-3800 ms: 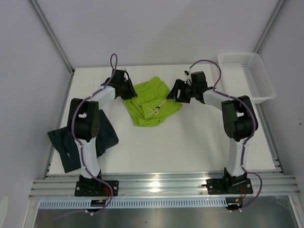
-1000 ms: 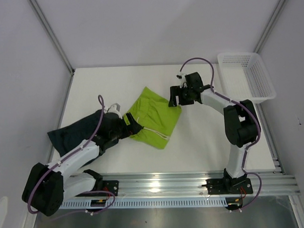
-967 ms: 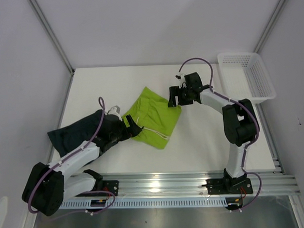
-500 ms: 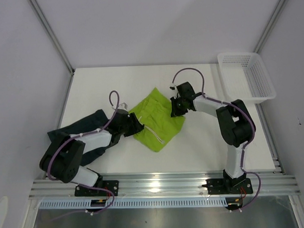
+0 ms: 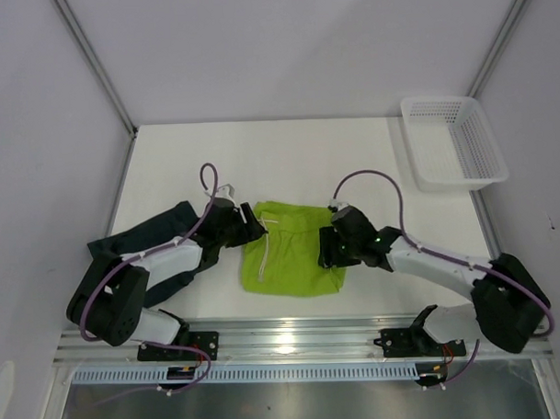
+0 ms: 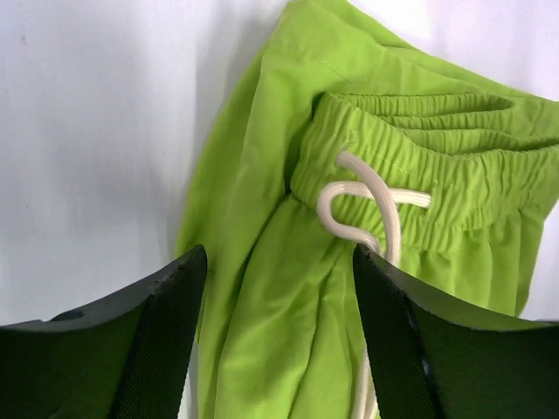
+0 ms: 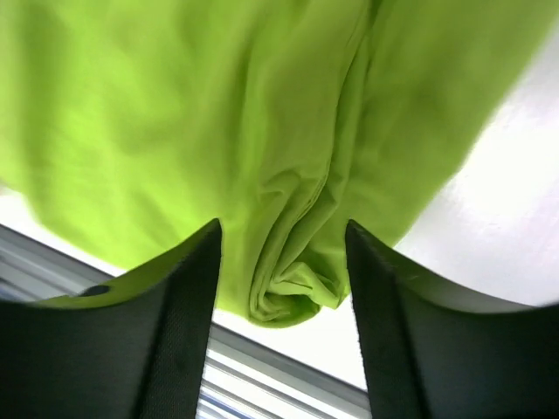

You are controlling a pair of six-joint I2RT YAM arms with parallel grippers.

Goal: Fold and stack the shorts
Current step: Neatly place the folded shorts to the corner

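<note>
Lime-green fabric: green shorts (image 5: 291, 257), one pair, in a roughly square folded bundle on the worktop (image 5: 306, 163), near its front edge and between the two arms.

Dark fabric: dark shorts (image 5: 138, 240), one pair, rumpled at the left and partly under the left arm. Whether it touches the green pair cannot be told.

Left end effector (image 6: 278, 262): jaws well apart over the waistband side of the green pair, gripping nothing.

Right end effector (image 7: 281, 229): jaws apart, straddling a bunched ridge of green cloth at the opposite side, not pinching it.

Step in hand, as judged: tidying the fold on the green pair before stacking.
- Each pinch should take every layer at its edge.
- The arms should move together so the edges stay square.
- The ridge should be smoothed rather than folded in.
- The cloth should be kept back from the front rail (image 5: 294, 342).

View notes:
- Left wrist shows the gathered waistband (image 6: 410, 175) and the looped white drawstring (image 6: 367, 196), which needs tucking in.
- Right wrist shows the crumpled ridge and how near the rail lies.
- Only the top view shows the overall outline, the dark pair and the white basket (image 5: 453, 148), far right.
</note>
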